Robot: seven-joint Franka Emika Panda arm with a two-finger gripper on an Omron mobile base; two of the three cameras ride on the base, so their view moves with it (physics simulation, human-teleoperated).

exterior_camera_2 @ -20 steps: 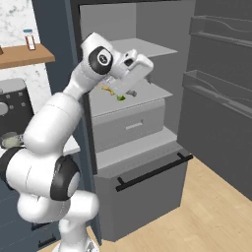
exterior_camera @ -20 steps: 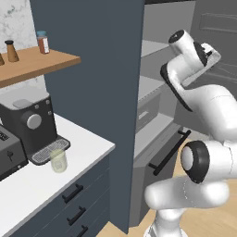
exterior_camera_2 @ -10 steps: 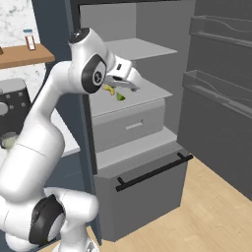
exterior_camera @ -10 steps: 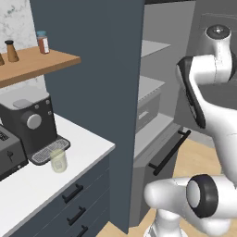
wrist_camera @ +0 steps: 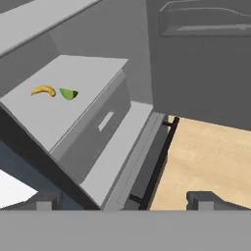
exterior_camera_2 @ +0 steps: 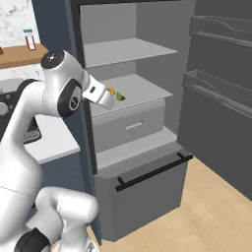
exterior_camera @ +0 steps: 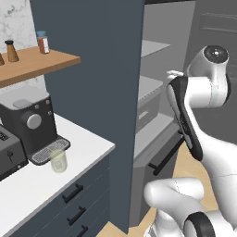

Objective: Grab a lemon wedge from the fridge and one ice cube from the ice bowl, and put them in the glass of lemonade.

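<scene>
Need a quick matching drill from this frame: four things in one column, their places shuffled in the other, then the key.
Things:
1. lemon wedge
2. glass
3. blue-capped jar
4. black bar handle

Places:
A. on the wooden wall shelf
B. on the fridge shelf, beside the yellow curved piece
C. across the front of the fridge's bottom drawer
D. on the white counter, in front of the coffee machine

Pairs: 1-B, 2-D, 3-A, 4-C
</scene>
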